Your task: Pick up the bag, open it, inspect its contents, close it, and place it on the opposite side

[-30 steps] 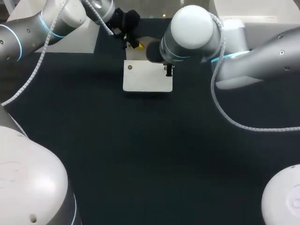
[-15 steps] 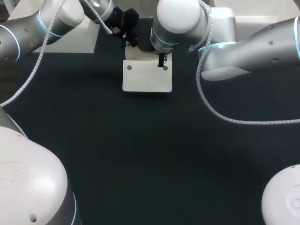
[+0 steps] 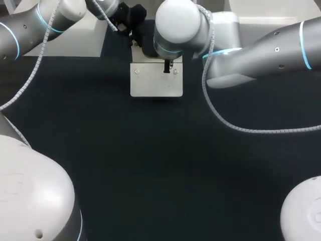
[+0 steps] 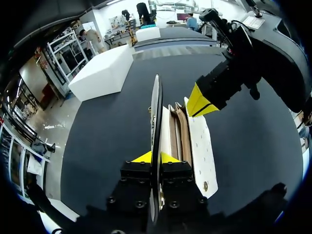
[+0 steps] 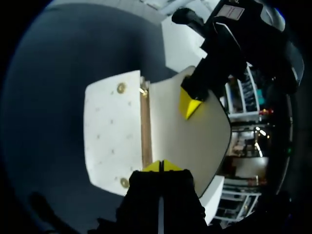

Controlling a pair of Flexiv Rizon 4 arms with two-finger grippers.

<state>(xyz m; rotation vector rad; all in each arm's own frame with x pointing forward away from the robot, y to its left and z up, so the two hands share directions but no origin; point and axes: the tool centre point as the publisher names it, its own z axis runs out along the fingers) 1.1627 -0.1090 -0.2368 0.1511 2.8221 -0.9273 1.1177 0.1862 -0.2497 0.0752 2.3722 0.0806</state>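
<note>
The bag [image 3: 156, 80] lies at the table's [image 3: 150, 165] far middle, its flap [image 4: 156, 112] clenched edge-on in the left claw [image 4: 155, 157]. The right claw [image 5: 162, 166], tips pressed together beside the opening [image 4: 178, 131], should be eased in gently, so contents are shown.

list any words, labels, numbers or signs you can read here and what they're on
Nothing can be quoted as readable text.
bag: no print shows, only plain white panels and small metal studs.
sticker on the left arm: too blurred to read.
label on the right arm: too small to read.
</note>
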